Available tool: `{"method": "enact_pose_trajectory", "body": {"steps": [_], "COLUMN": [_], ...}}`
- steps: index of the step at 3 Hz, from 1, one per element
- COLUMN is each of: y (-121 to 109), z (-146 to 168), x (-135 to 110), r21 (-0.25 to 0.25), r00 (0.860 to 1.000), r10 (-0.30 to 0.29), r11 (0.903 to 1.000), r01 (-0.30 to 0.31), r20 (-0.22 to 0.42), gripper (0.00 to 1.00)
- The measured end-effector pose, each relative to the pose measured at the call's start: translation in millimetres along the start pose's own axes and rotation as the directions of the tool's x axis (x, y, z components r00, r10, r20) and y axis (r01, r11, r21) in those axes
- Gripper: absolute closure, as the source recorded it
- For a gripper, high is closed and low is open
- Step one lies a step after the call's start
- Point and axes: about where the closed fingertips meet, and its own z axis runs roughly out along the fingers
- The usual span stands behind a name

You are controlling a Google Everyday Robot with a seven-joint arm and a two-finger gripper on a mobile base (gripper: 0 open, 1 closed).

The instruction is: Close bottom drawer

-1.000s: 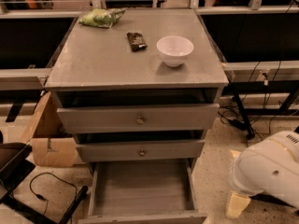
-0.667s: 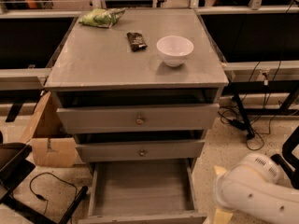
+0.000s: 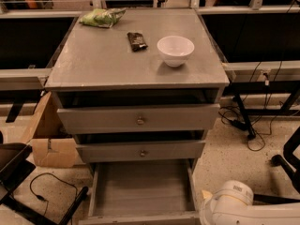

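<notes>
Grey wood makes up the whole cabinet (image 3: 136, 64), which stands in the middle of the view with three drawers in its front. The bottom drawer (image 3: 140, 189) is pulled far out toward the camera. Its plank floor lies bare, and its front panel runs along the lower edge of the view. Above it, the middle drawer (image 3: 178, 150) and the top drawer (image 3: 93, 120) each stick out a little, with a dark gap over each front and a small brass knob at the centre.

On the cabinet top sit a white bowl (image 3: 175, 49) near the right side, a small dark packet (image 3: 137, 41) just left of it, and a green bag (image 3: 101, 18) at the back left corner.

The white robot arm (image 3: 243, 209) fills the lower right corner, low over the speckled floor. The gripper (image 3: 206, 195) shows only as a pale tip just beside the right front corner of the bottom drawer. It is released, but I cannot tell whether it touches the drawer.

A cardboard box (image 3: 49, 144) stands left of the cabinet, and a black cable (image 3: 44, 191) loops on the floor in front of it.
</notes>
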Motion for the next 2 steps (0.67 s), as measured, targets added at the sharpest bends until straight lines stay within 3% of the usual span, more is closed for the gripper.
{"method": "enact_pose_trajectory", "body": {"steps": [1,2], "y": [14.3,15.6], "z": [53.5,103.7], "x": [-2.3,-3.1], "r21": [-0.042,-0.045], "r00": [0.997,0.994], "r10": [0.077,0.106], "r11": [0.9961,0.9933], "r01": [-0.077,-0.106], "r20": [0.005,-0.012], "gripper": [0.19,0.42]}}
